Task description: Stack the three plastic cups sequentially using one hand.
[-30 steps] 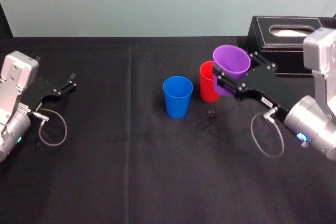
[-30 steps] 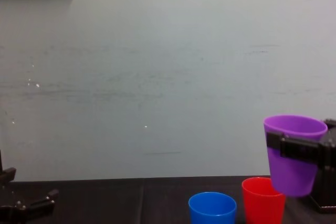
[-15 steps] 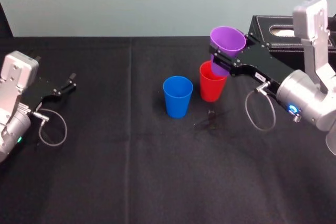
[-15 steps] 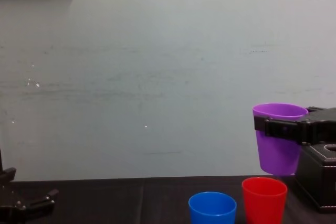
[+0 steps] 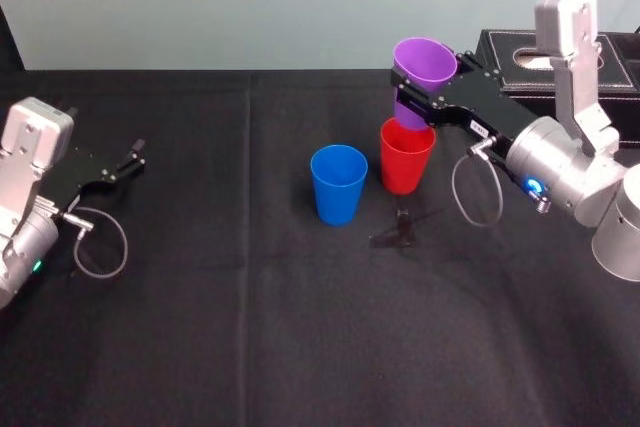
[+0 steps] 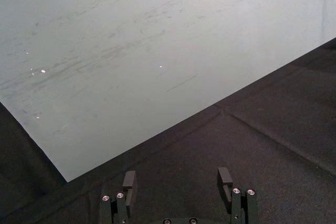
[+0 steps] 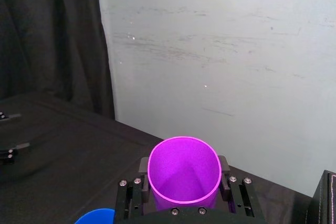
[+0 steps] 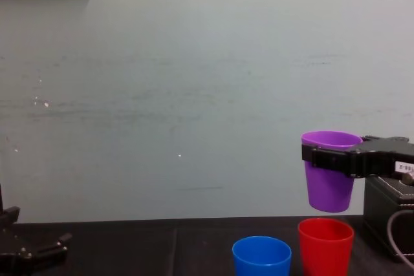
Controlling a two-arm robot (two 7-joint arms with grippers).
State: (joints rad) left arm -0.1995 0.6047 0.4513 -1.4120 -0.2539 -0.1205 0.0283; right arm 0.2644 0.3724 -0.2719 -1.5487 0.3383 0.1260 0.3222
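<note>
I'm pinching the purple cup (image 8: 330, 172) upright in the right gripper (image 5: 424, 99), hovering it just above the red cup (image 8: 325, 247), whose mouth is lying at six o'clock beneath it. The blue cup (image 5: 337, 184) is standing at nine o'clock of red, and the left gripper (image 5: 135, 153) is idling, spread, far off at nine.

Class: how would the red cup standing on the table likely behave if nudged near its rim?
The red cup is tall and tapers to a narrow base, so it would probably tip. It looks like thin plastic, so likely light. Once tipped, its round wall may roll.
</note>
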